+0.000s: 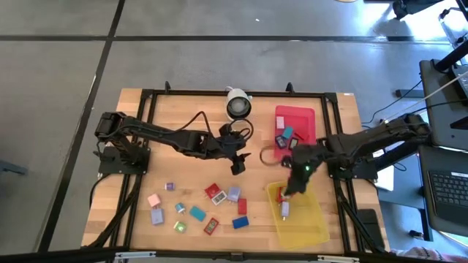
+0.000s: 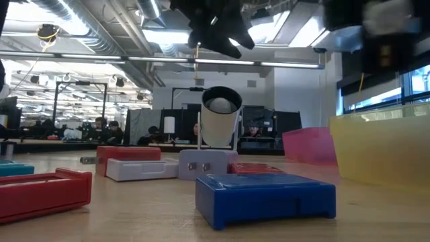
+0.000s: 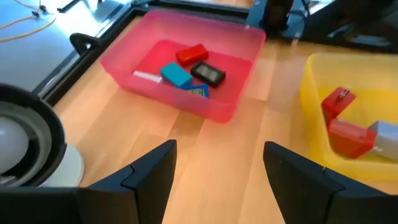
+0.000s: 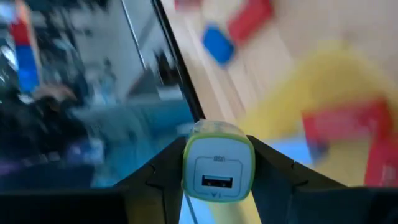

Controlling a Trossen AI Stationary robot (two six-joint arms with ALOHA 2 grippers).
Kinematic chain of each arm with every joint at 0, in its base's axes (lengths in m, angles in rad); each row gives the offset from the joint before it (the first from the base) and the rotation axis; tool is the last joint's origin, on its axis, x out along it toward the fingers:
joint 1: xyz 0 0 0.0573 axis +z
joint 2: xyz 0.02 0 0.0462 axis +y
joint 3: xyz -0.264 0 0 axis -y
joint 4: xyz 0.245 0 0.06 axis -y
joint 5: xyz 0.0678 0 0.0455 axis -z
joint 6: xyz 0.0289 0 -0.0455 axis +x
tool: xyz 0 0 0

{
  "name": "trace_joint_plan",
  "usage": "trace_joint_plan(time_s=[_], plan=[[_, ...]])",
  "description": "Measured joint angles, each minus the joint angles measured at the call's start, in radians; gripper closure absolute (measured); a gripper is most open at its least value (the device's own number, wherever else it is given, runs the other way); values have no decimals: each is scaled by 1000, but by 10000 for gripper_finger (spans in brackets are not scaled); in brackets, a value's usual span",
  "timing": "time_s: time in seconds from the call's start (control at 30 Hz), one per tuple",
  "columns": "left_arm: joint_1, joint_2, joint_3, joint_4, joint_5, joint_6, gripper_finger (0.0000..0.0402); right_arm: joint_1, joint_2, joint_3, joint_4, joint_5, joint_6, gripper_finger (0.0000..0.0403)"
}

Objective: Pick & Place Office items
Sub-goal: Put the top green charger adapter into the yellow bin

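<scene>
My right tool (image 4: 217, 171): closed on a small white charger block with a pale green rim (image 4: 217, 163), its USB slot facing my wrist camera; one dark finger (image 4: 155, 177) presses each side of it.
Right tool position: over the yellow tray (image 1: 311, 232), near that tray's far end, as the high view shows (image 1: 294, 183).
My right arm: reaches in from the right edge of the tabletop (image 1: 135, 98), bent at the elbow, the forearm angled toward the yellow tray.
My left tool (image 3: 214, 174): partly open and holding nothing; bare wood shows between its fingers (image 3: 155, 171).
Left tool position: above the middle of the tabletop, just in front of the white round camera (image 1: 238, 104), well apart from the scattered blocks.
My left arm: stretched from its base at the left edge across toward the centre.
Yellow tray contents: a red block (image 3: 348, 134) and a pale one beside it, at the front-right corner of the tabletop.
Red tray (image 1: 307, 115): toward the far right corner, holding a red block, a teal block (image 3: 176, 74) and a black item.
Loose office items (image 1: 197, 208): red, blue, teal, lilac and pink blocks spread along the front edge, left of the yellow tray; a blue block (image 2: 265, 197) lies closest in the low view.
</scene>
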Motion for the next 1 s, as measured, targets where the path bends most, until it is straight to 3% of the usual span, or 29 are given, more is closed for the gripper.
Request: trace_joint_plan(time_s=[0.17,0.37,0.53,0.63,0.73,0.9,1.0], plan=[[0,0,0,-38,-2,0,167,116,31,0,-135,19,78,257],[7,0,0,-90,-28,-6,168,174,130,2,-165,57,153,259],[34,-10,0,-196,-31,-139,169,186,231,2,-164,60,148,256],[56,-32,-2,-306,38,-240,170,189,283,2,-164,73,136,256],[79,-56,-1,-431,170,-306,171,187,325,2,-158,111,122,253],[96,-91,-1,-635,390,-346,172,188,363,4,-160,121,120,229],[81,-98,-1,-727,445,-355,173,188,363,4,-160,134,123,212]])
